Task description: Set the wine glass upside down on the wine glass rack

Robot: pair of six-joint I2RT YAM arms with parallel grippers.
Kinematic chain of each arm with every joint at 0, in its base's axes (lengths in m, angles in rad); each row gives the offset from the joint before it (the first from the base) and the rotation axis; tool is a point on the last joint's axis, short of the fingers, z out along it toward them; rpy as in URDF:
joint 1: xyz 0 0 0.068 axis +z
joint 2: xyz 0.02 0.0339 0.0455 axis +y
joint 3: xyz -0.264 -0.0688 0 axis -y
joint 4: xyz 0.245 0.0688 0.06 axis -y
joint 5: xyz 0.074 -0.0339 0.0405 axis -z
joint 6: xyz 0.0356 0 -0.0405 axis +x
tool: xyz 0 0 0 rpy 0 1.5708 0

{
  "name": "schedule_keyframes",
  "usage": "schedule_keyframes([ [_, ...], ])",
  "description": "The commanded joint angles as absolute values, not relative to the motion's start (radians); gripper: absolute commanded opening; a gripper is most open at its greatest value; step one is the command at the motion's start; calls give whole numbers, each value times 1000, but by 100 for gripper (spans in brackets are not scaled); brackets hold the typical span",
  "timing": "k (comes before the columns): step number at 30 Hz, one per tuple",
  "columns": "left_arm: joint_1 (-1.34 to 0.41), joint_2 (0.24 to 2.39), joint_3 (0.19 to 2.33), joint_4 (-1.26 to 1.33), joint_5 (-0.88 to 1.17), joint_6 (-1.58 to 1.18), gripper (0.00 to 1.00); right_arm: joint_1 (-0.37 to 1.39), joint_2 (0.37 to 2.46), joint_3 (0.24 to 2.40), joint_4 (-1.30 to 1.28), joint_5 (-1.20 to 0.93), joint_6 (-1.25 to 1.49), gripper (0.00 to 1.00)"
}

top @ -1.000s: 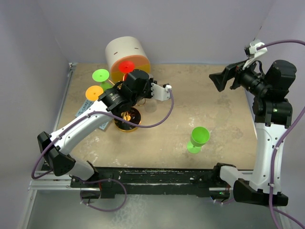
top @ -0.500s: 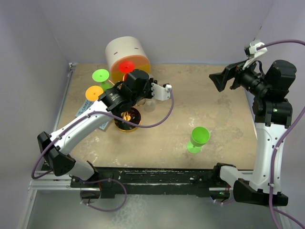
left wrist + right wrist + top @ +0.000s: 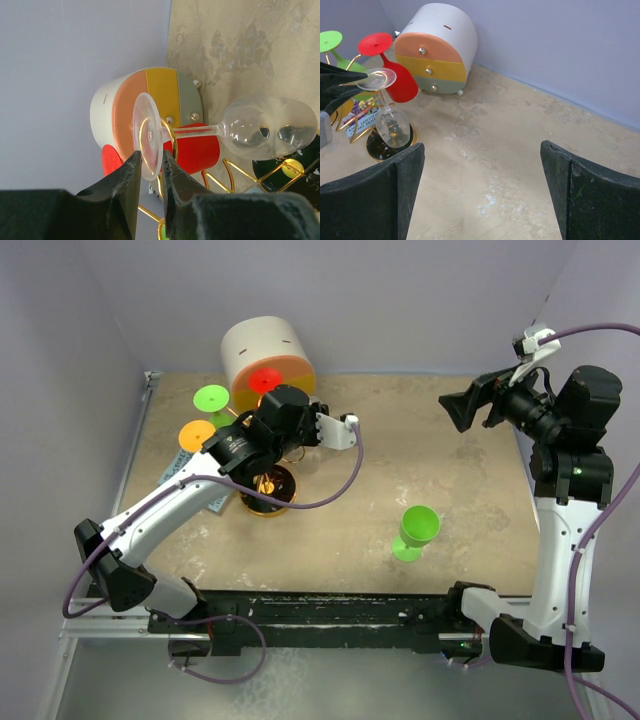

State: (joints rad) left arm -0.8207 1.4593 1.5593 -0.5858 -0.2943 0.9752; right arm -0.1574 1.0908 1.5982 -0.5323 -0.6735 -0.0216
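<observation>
The left gripper (image 3: 150, 159) has hardly moved. Its fingers (image 3: 125, 186) are opening around the foot of the wine glass (image 3: 270, 127), bowl down over the rack (image 3: 226, 173), near the far-left corner. The right gripper (image 3: 482, 160) gapes wide.

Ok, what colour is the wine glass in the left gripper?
Clear, colourless wine glass; shows best in the left wrist view.

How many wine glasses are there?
5. Clear glass in the left tool at the gold wire rack; red glass, orange glass, green glass upside down on it; second green glass upright on the table. More may hide.
</observation>
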Motion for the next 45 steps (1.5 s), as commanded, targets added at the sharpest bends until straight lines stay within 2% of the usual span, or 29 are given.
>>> schedule_keyframes([
  [1, -827, 1416, 1583, -571, -264, 932, 27, -161, 1083, 1598, -495, -690, -24, 100],
  [9, -827, 1405, 1582, -587, -244, 920, 30, -161, 1090, 1605, -499, -689, -22, 100],
  [30, -827, 1407, 1582, -613, -204, 901, 49, -161, 1088, 1600, -497, -682, -27, 100],
  [45, -828, 1402, 1583, -633, -178, 890, 57, -161, 1083, 1589, -496, -675, -41, 100],
])
